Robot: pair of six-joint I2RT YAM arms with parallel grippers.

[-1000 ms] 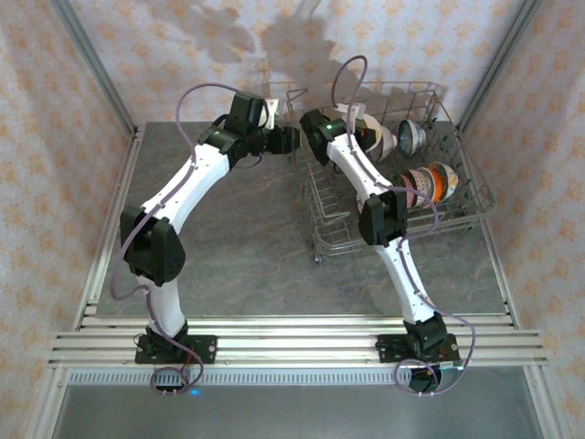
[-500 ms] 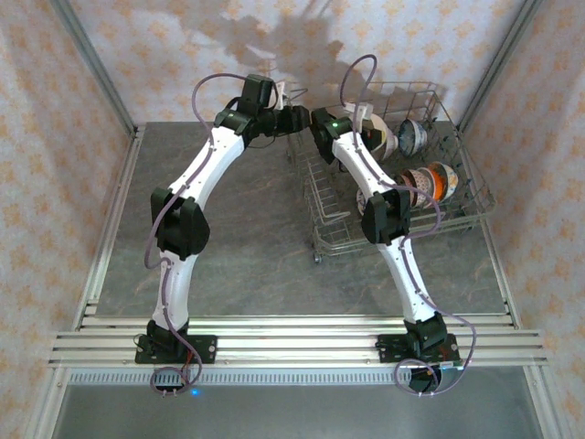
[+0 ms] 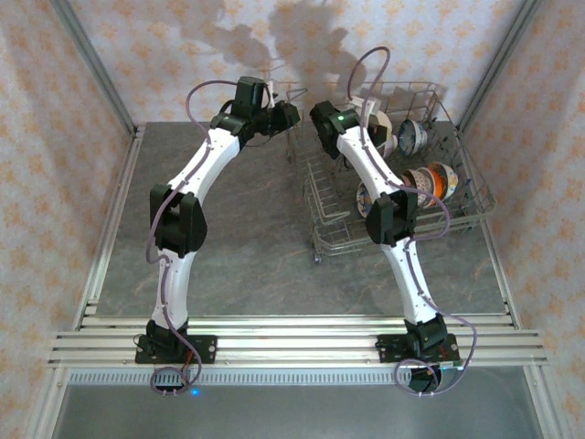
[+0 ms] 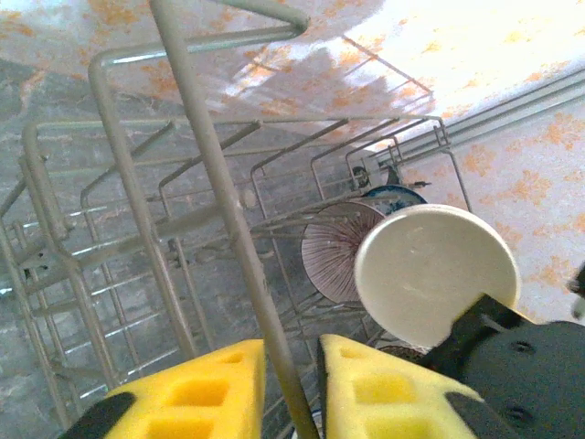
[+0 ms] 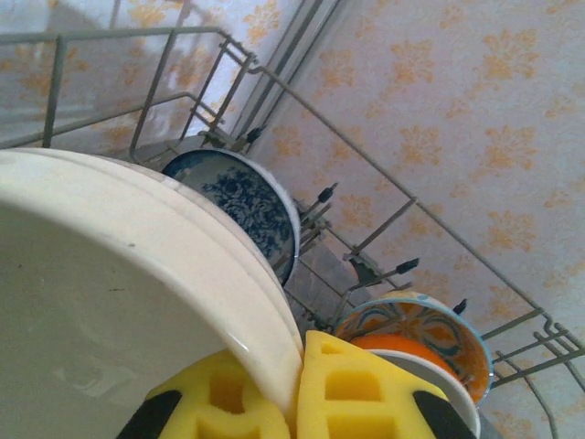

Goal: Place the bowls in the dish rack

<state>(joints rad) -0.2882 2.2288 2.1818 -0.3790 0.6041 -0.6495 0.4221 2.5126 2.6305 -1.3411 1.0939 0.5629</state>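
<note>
Standing at the bench's (image 3: 247,229) far right in the top view, the dish rack (image 3: 475,206) has the left claw (image 3: 291,114) at its left rim and the right claw (image 3: 370,128) inside with a white bowl (image 3: 384,135)

Left wrist: left claw (image 4: 292,384) straddles a dish rack (image 4: 215,174) wire; whether it pinches, I cannot tell

Right wrist: right claw (image 5: 297,384) is clenched on the white bowl's (image 5: 110,274) rim, beside a blue-and-white bowl (image 5: 247,201) racked behind

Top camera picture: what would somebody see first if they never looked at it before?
Two white robot arms bend toward the wire dish rack at the far right of the table. The right hand pinches a white bowl by its rim, beside painted bowls standing in the rack. The left hand has yellow fingers either side of a rack wire.
</note>
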